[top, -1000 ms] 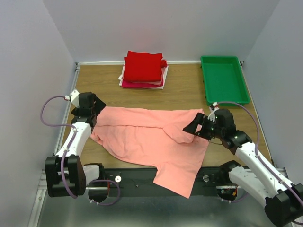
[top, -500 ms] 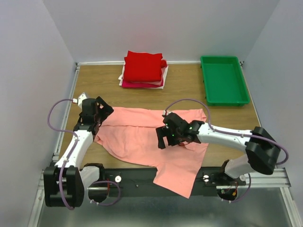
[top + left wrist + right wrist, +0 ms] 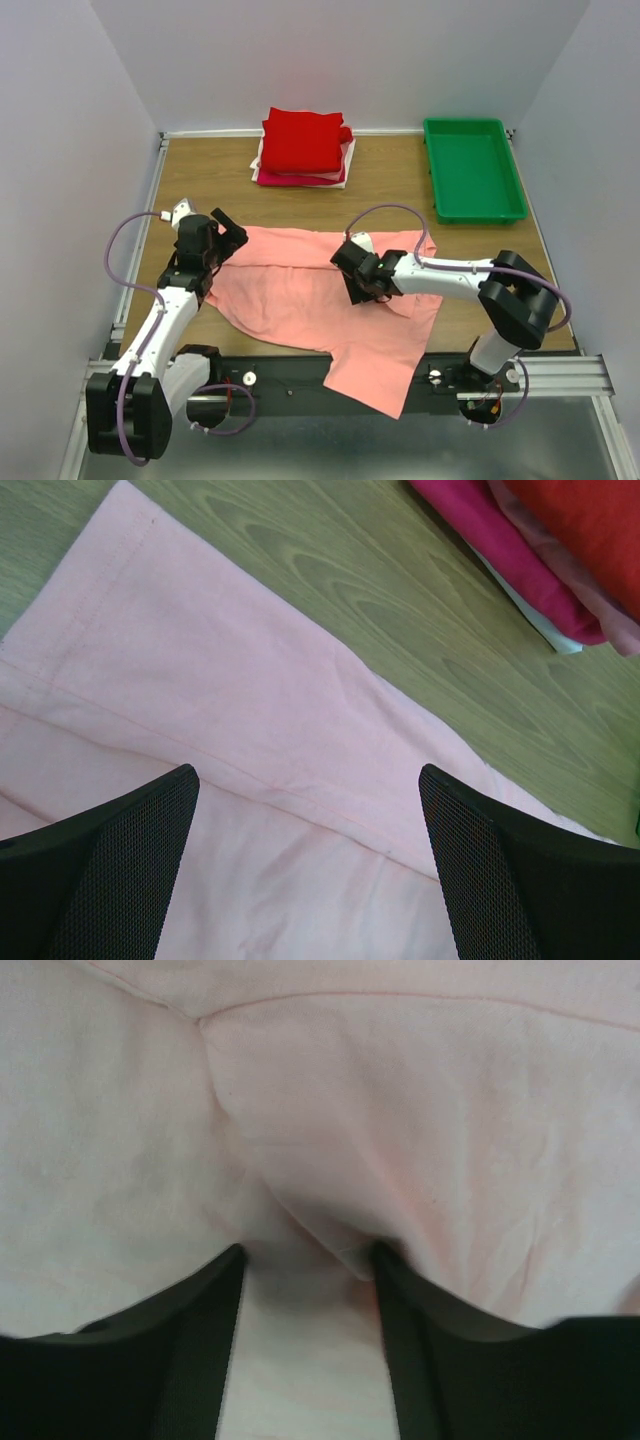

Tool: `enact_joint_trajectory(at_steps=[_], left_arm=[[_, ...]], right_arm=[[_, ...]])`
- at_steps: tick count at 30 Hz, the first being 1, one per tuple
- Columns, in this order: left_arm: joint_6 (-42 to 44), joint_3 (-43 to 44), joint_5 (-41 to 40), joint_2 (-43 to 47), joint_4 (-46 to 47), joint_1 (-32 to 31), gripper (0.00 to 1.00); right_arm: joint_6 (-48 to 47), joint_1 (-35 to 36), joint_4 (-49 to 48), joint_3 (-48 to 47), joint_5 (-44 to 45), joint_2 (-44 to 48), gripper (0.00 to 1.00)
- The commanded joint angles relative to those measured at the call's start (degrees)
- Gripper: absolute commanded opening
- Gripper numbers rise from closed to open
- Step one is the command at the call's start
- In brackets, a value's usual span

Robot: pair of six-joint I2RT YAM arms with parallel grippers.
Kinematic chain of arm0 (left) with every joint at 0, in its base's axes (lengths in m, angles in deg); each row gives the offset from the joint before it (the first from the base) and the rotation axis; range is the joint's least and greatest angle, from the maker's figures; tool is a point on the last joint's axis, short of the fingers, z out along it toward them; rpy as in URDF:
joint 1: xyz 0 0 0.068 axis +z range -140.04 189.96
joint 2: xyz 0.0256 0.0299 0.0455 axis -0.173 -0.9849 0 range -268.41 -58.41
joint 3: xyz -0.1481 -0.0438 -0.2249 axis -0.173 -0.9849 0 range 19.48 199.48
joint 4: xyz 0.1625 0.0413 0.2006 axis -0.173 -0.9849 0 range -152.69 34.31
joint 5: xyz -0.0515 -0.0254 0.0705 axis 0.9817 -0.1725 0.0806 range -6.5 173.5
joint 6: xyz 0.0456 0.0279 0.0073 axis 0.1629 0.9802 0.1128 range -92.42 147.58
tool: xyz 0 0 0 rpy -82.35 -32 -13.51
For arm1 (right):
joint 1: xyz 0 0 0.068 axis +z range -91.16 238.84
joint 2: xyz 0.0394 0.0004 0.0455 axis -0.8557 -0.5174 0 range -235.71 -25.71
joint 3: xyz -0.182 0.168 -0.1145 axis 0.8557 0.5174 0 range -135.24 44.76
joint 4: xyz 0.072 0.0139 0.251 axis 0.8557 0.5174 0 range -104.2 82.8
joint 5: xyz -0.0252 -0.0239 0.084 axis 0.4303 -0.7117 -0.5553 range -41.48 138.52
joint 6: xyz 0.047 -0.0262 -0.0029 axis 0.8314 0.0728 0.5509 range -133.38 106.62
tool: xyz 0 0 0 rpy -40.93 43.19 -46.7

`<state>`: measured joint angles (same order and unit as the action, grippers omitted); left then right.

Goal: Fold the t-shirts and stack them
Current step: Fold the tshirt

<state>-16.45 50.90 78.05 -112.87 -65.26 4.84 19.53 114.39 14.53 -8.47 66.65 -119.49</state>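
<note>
One shirt [image 3: 290, 300] lies spread: left end effector [image 3: 230, 238], frame left, gapes empty; right end effector [image 3: 357, 290], centre, straddles a ridge, grip unclear. I'd pinch one layer only.

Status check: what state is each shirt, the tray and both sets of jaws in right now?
Salmon-pink t-shirt, partly folded, spread out, one corner overhanging the near edge.
Folded t-shirts, stacked, red on top.
Green tray, empty.
Left gripper, jaws wide open over the shirt's hem.
Right gripper, jaws open, pressed onto the shirt around a pucker.
</note>
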Motion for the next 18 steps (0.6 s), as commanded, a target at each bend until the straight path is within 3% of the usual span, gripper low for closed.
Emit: enact_joint_trajectory(at_steps=[1, 3, 9, 18], left_arm=[[-0.09, 0.48, -1.49, -0.91, -1.33, -0.85, 0.98], [-0.09, 0.66, -1.75, -1.18, -1.6, -1.11, 0.98], [-0.27, 0.66, -2.72, -1.27, -1.6, -1.9, 0.98], [-0.35, 0.92, -3.6, -1.53, -1.95, -2.7, 0.98]], right_arm=[[0.32, -0.35, 1.85, -3.1, 7.7, -2.81, 0.51], [0.67, -0.79, 2.03, -3.63, 8.32, -3.34, 0.38], [0.93, -1.23, 2.47, -5.04, 8.94, -2.99, 0.37], [-0.82, -2.37, 3.87, -5.83, 5.69, -2.21, 0.01]])
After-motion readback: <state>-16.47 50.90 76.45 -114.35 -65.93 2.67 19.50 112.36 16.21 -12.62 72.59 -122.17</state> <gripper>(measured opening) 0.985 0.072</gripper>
